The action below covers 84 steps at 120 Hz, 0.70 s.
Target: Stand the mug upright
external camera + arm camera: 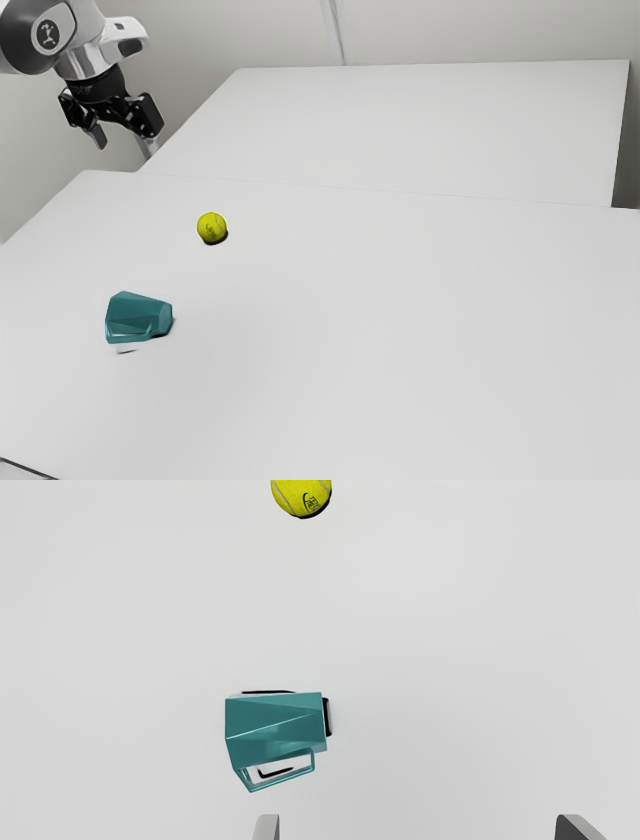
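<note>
High over the table's far-left corner in the exterior view hangs my gripper (125, 130), well away from the mug. The teal faceted mug (138, 317) lies on its side on the white table. From the wrist view, the mug (275, 727) shows its side wall, with its angular handle (282, 780) on the side nearer my fingers. My gripper (417, 827) is open, its two fingertips wide apart with nothing between them.
A yellow tennis ball (211, 227) rests on the white table (400, 330), beyond the mug; in the wrist view the ball (301, 496) lies farther from my fingers than the mug. Another white surface (420, 125) stands behind the table.
</note>
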Available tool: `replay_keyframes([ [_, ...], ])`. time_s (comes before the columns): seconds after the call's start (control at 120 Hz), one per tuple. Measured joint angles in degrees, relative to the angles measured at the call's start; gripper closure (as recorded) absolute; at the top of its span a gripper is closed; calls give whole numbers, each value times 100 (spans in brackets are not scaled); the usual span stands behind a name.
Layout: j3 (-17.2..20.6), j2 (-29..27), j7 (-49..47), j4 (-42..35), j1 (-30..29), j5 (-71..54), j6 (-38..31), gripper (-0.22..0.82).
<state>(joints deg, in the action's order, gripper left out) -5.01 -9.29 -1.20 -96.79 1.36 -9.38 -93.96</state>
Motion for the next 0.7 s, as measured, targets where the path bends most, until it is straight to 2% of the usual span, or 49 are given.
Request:
replay_keyframes([
  [0.233, -12, 46, 60, -42, -34, -5, -90, 0],
  [0.442, -26, 322, 89, -208, -440, 104, -186, 0],
  [0.533, -26, 396, 74, -501, -811, 556, -207, 0],
  [0.7, -26, 566, 61, -1003, -1882, 1588, -207, 0],
])
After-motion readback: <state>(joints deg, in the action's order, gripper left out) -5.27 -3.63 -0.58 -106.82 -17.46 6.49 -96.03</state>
